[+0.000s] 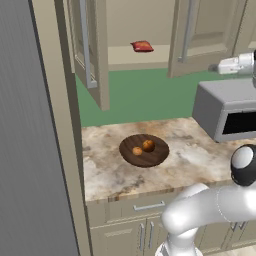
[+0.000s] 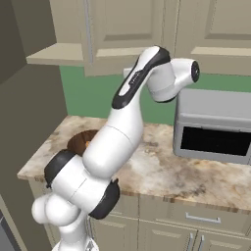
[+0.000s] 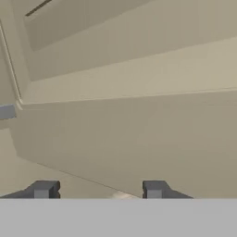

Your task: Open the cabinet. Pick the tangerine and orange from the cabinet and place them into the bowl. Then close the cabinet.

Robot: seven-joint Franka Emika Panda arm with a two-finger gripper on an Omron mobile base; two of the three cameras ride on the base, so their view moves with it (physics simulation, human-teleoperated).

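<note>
The cabinet [image 1: 125, 25] stands with both doors swung out; the left door [image 1: 92, 55] and the right door [image 1: 202, 37] each carry a silver bar handle. The dark wooden bowl [image 1: 144, 150] sits on the counter with two fruits in it: a smaller tangerine [image 1: 137, 150] and a larger orange [image 1: 148, 145]. My gripper [image 1: 216, 67] is up by the lower outer edge of the right door. In the hand view the gripper [image 3: 99, 190] faces the beige door panel [image 3: 129, 134] at close range. Its fingertips [image 3: 44, 190] stand apart with nothing between them.
A red bag [image 1: 142, 46] lies on the cabinet shelf. A grey microwave [image 1: 227, 107] stands on the marble counter [image 1: 190, 155] at the right, just below my hand. A tall dark panel [image 1: 30, 150] lies to the left. Drawers and base cabinets [image 1: 145, 207] run below the counter.
</note>
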